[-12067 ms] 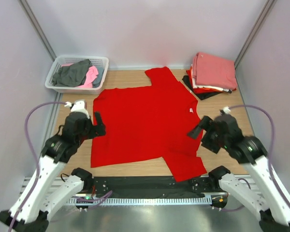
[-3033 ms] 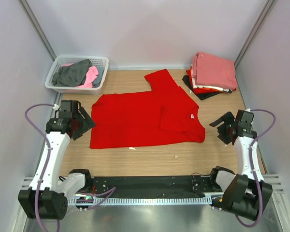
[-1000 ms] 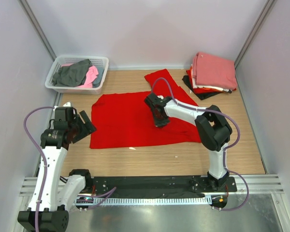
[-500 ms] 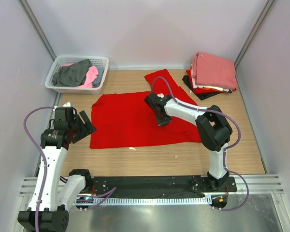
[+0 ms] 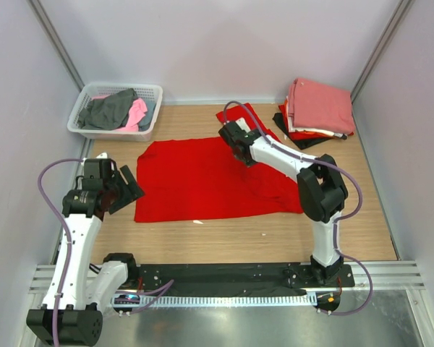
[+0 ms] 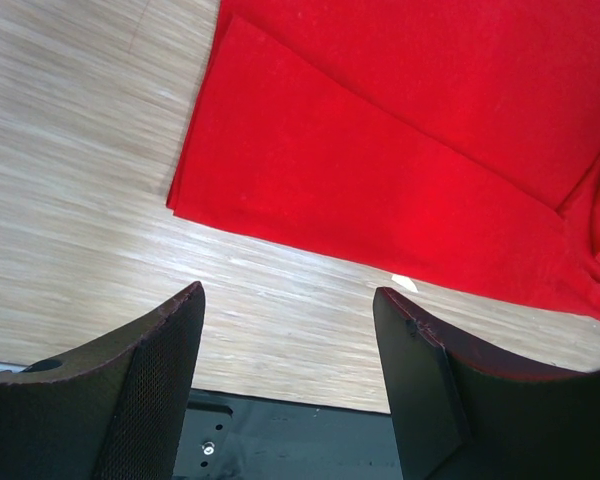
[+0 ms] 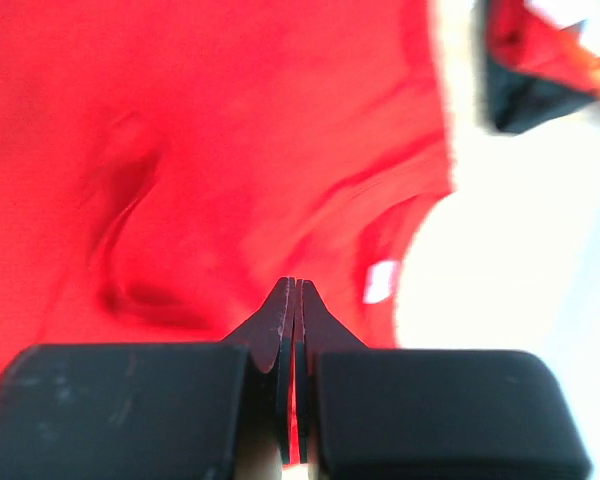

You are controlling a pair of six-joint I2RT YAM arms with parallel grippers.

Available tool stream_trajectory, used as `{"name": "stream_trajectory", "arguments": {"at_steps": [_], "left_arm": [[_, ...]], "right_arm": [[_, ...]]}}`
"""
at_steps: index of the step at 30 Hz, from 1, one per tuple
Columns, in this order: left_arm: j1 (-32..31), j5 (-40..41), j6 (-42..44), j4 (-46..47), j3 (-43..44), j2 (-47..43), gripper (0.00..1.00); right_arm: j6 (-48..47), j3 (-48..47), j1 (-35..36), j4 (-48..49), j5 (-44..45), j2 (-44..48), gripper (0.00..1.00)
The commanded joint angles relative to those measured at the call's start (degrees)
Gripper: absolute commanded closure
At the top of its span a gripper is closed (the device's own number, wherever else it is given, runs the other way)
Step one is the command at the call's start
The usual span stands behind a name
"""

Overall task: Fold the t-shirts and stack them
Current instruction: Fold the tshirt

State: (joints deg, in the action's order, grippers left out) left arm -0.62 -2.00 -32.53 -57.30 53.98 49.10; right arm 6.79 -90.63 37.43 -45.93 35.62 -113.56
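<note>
The bench (image 5: 202, 242) carries the red tee (image 5: 188, 181) spread flat at centre, long side running left-right. One sleeve pokes out at the far edge, and the right part looks doubled over. Far right corner: a stack (image 5: 320, 105) of folded tees, salmon on top, red and black under it. Far left: a basket (image 5: 78, 124) w/ grey and pink tees lying loose in it, not yet folded.

The right arm reaches across to the far-centre part of the red tee. The right gripper (image 7: 292, 292) is closed tight. Its wrist view shows creases running toward the tips and a red sliver between the jaws, but it holds nothing and is above the cloth. The label (image 7: 380, 283) lies just right of the tips. The left gripper (image 6: 287, 295) hovers partly open and empty over the tee's near-left corner, not touching it. A tiny white scrap (image 6: 403, 283) sits on the bench just beside the near hem.

Handling, as a guess: the cloth is light and limp, so it will drape and drag rather than hold shape. Best taken at hems, corners or sleeve seams, pinched low, w/ both ends lifted together to keep a fold square.
</note>
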Motion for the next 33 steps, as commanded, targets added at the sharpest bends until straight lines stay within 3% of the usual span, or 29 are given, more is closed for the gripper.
{"name": "stream_trajectory", "arguments": {"at_steps": [1, 6, 9, 10, 12, 14, 16, 33], "left_arm": [[0.4, -0.2, 0.2, 0.3, -0.1, 0.0, 0.31], [0.4, 0.0, 0.2, 0.3, -0.1, 0.5, 0.31], [0.4, 0.1, 0.1, 0.2, -0.1, 0.7, 0.31], [0.4, 0.1, 0.1, 0.3, -0.1, 0.8, 0.31], [0.4, 0.2, 0.1, 0.3, -0.1, 0.9, 0.31], [0.4, 0.1, 0.1, 0.3, -0.1, 0.9, 0.31], [0.4, 0.0, 0.1, 0.3, -0.2, 0.9, 0.31], [0.4, 0.1, 0.1, 0.3, -0.2, 1.0, 0.31]], "right_arm": [[-6.0, -2.7, -1.8, 3.6, 8.5, -1.8, 0.99], [-6.3, -3.9, -4.6, 5.1, 11.4, -4.0, 0.99], [-3.6, -3.6, -5.1, 2.9, 2.1, -1.4, 0.97], [-2.6, -2.5, -5.1, 3.6, -1.7, -0.1, 0.91], [0.0, 3.0, -5.0, 6.1, -13.0, 3.1, 0.67], [1.9, 9.0, -5.1, 10.9, -18.2, 7.5, 0.39], [4.3, 12.0, -5.1, 14.7, -22.0, 10.1, 0.32], [9.8, 22.9, -5.0, 21.2, -28.1, 13.4, 0.32]]}}
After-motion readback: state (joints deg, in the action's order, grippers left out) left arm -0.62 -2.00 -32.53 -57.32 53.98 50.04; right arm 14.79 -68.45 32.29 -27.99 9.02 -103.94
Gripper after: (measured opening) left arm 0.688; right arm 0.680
